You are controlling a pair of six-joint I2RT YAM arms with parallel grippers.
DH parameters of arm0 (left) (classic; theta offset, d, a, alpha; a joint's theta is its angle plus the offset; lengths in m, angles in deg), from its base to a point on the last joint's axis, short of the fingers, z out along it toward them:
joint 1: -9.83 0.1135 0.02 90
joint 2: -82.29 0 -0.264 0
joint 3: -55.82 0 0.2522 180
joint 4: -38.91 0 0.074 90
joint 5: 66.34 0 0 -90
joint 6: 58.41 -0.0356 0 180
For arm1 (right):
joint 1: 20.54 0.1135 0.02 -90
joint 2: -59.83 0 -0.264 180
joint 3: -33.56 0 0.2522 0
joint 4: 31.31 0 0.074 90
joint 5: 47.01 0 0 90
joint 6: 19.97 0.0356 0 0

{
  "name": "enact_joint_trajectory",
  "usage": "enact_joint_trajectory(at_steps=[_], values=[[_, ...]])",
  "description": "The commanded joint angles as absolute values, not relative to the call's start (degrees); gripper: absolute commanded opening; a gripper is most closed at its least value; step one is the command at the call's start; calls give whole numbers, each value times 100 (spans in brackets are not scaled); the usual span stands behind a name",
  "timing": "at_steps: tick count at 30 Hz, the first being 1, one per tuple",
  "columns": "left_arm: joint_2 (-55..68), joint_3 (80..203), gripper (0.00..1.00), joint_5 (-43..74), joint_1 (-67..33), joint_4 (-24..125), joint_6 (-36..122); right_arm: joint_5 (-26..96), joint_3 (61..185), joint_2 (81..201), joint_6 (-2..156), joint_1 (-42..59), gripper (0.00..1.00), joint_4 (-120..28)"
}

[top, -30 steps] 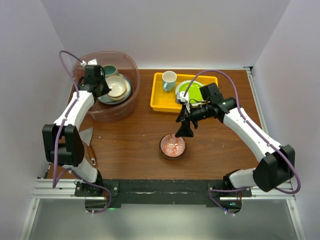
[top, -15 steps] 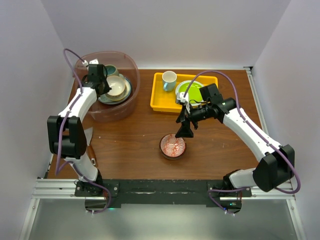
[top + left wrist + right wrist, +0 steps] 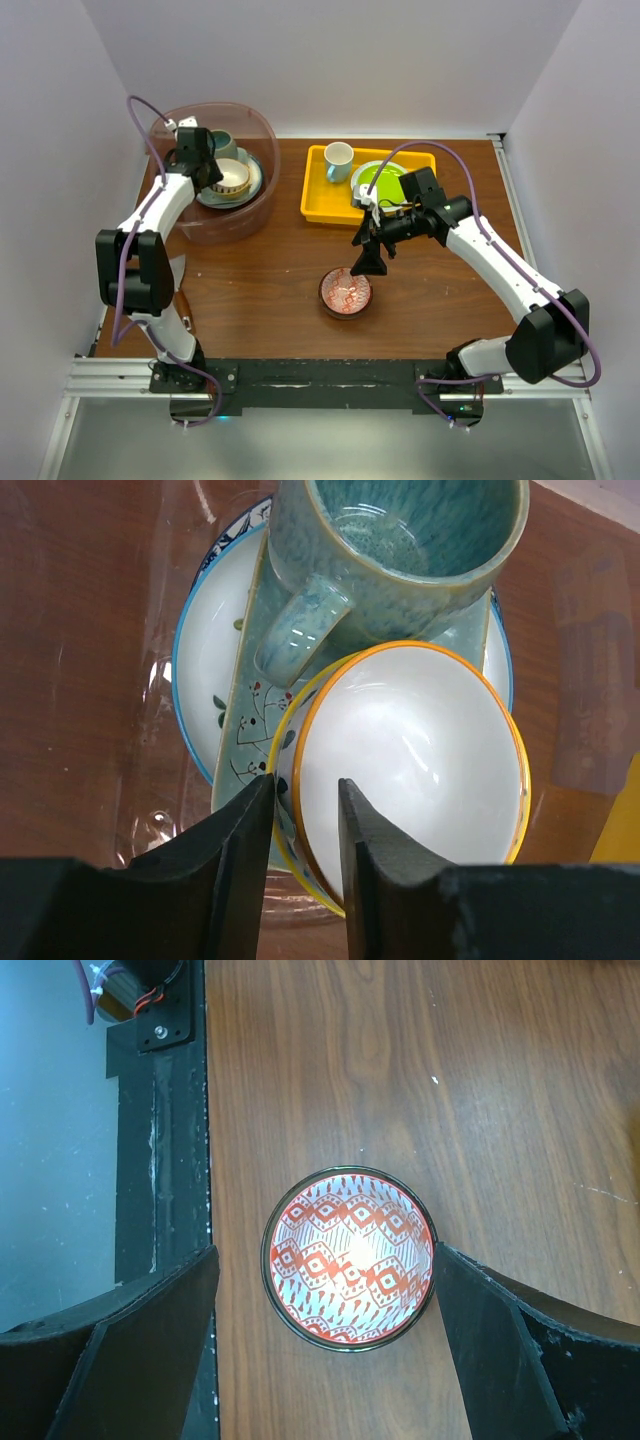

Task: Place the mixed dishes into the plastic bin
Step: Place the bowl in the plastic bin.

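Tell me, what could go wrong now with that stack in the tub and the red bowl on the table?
1. The left gripper straddles the rim of the orange-rimmed bowl, crowded against the teal mug in the plastic bin; lifting away askew could snag the rim and upset the pile.
2. The right gripper hangs open over the red patterned bowl; an off-centre squeeze might make it skid or slip.

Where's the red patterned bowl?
In the top view, the red-patterned bowl sits on the wooden table, near its front middle, under the right arm's fingers.
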State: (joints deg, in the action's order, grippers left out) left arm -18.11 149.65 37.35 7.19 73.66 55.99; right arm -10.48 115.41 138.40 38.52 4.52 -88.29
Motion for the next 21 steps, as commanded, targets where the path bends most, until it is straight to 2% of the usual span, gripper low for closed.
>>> enact_joint_trajectory(at_steps=[1, 13, 21], values=[[-1606, 15272, 41, 3913, 772, 7086, 5514, -1098, 11543, 13665, 3882, 442, 92, -8717], [-824, 15220, 71, 3764, 921, 7209, 5444, -1027, 11701, 13656, 3531, 434, 92, -9068], [63, 14693, 80, 3158, 983, 7165, 5488, -948, 11974, 13718, 2776, 434, 92, -9736]])
